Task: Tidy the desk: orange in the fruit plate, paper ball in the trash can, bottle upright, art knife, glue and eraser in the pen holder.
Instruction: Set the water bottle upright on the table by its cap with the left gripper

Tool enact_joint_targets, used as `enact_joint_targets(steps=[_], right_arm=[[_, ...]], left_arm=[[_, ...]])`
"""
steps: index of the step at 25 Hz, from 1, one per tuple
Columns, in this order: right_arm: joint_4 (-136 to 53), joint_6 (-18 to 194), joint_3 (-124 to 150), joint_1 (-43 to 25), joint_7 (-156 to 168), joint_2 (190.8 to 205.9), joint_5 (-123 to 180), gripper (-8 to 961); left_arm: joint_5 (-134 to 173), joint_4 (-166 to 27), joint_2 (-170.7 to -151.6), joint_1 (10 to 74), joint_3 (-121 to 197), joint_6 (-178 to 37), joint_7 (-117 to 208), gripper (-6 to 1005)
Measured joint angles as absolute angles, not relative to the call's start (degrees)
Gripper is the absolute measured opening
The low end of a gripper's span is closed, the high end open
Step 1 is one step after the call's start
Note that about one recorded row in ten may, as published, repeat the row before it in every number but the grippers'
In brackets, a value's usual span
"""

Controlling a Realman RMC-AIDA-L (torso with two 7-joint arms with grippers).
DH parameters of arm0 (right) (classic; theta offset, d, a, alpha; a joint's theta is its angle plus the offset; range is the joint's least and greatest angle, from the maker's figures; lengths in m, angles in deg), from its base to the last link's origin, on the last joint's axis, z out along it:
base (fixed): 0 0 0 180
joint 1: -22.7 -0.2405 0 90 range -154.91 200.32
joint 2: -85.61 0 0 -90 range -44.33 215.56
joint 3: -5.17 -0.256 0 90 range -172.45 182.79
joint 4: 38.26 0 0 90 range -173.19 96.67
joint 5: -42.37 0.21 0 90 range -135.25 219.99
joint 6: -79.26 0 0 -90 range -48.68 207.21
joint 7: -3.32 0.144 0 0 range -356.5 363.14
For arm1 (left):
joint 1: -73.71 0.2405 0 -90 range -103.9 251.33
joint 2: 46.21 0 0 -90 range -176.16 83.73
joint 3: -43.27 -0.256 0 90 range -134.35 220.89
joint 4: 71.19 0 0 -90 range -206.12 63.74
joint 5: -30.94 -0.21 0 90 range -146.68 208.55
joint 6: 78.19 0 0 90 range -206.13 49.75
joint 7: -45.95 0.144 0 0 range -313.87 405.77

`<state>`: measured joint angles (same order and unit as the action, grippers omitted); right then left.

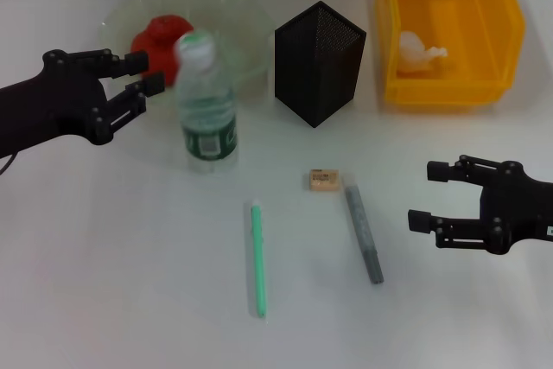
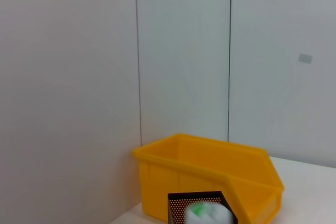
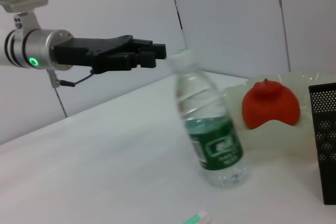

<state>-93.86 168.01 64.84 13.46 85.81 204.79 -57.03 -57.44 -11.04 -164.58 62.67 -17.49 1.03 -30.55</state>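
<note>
Toward the lower middle of the head view we find what is left to do: a green pen-like stick [image 1: 257, 258] and a grey one [image 1: 364, 232] lie flat on the white desk [image 1: 104, 283], one presumably the glue and the other the art knife, though we cannot tell which, and the eraser [image 1: 323, 181] sits just beside the grey one's upper end. At lower right our right gripper [image 1: 428, 196] hovers well apart from them, fingers spread and holding nothing. Higher, left of centre, the bottle [image 1: 206, 110] stands on its base, leaning and blurred near the cap, so we judge it just about upright. Our left gripper [image 1: 157, 73] is just beside its cap with fingers parted, gripping nothing. Beyond it the orange [image 1: 155, 38] already rests in the fruit plate [image 1: 251, 15]. At upper centre the pen holder [image 1: 318, 62] shows nothing inside yet, and at upper right the paper ball [image 1: 416, 52] lies in the trash can [image 1: 501, 32].
</note>
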Motion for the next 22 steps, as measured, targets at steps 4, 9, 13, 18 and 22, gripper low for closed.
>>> enact_joint_targets(steps=[4,9,13,18,22], right_arm=[[-93.90,168.56,64.60,13.45,85.83,204.79,-57.03,837],[-93.90,168.70,64.49,13.48,85.85,204.79,-57.03,837],[-93.90,169.12,64.47,13.48,85.89,204.79,-57.03,837],[-97.98,172.43,64.24,13.79,90.75,204.77,-57.47,837],[-106.12,173.58,64.39,13.99,98.07,204.74,-61.90,837]], left_arm=[[-57.64,-12.07,-164.56,61.80,-16.52,1.22,-29.84,347],[-56.88,-12.00,-164.63,61.80,-16.45,1.58,-29.14,157],[-55.00,-12.05,-164.64,62.63,-16.31,3.33,-27.15,27],[-54.13,-13.77,-164.55,64.42,-16.30,9.04,-23.81,-2],[-57.88,-17.38,-164.71,64.40,-17.18,13.61,-20.85,28]])
